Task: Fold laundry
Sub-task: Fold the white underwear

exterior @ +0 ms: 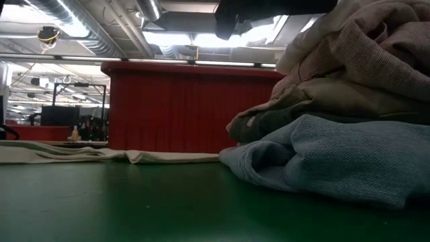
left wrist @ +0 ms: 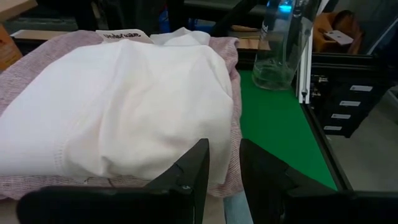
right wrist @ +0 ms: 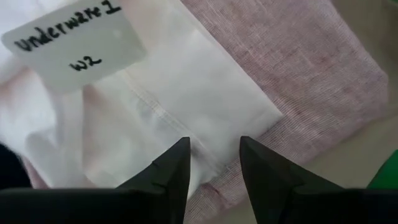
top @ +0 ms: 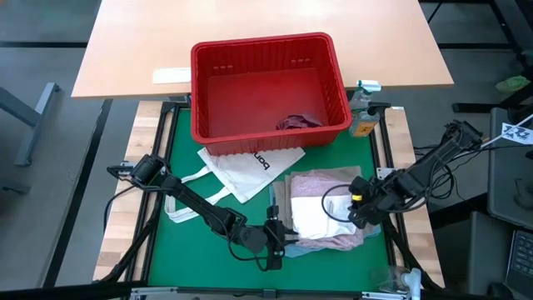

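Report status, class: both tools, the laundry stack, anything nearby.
Left tool closed at stack's near edge. Right tool open over white piece, holding nothing. White piece tops pink garment. Tote bag and red basket beside stack.

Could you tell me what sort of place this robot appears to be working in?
Probably a robotics lab or workshop rather than a home: bare ceiling ducts and strip lights overhead, a framed green table with a red basket, and a handwritten label on the white garment.
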Action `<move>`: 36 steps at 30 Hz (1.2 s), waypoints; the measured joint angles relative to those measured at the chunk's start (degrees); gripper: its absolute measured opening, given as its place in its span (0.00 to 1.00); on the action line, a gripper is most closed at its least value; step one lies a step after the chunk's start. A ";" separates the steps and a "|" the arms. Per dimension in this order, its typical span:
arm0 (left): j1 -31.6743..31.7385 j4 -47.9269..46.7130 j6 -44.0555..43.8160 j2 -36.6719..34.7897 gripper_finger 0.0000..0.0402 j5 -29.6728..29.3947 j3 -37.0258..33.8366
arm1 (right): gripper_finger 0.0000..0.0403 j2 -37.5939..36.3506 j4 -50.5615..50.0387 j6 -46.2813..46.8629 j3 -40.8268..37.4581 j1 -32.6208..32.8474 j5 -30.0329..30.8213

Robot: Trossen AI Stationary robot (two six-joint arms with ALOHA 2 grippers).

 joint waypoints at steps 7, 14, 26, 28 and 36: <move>0.00 -0.01 0.02 0.02 0.21 0.00 0.00 | 0.35 0.00 0.24 3.48 -0.64 0.00 -0.20; 0.01 -0.01 0.02 0.02 0.21 0.00 0.00 | 0.35 0.00 -0.17 9.09 -0.64 0.00 -0.25; 0.01 -0.01 0.04 0.02 0.21 0.00 0.00 | 0.18 0.00 0.83 9.08 -0.64 0.00 -0.25; 0.02 -0.01 0.04 0.02 0.21 0.00 0.00 | 0.10 0.00 0.85 9.06 -0.64 0.00 -0.23; 0.00 -0.01 0.04 0.02 0.21 0.00 0.00 | 0.08 0.04 0.81 9.14 0.67 0.00 -0.23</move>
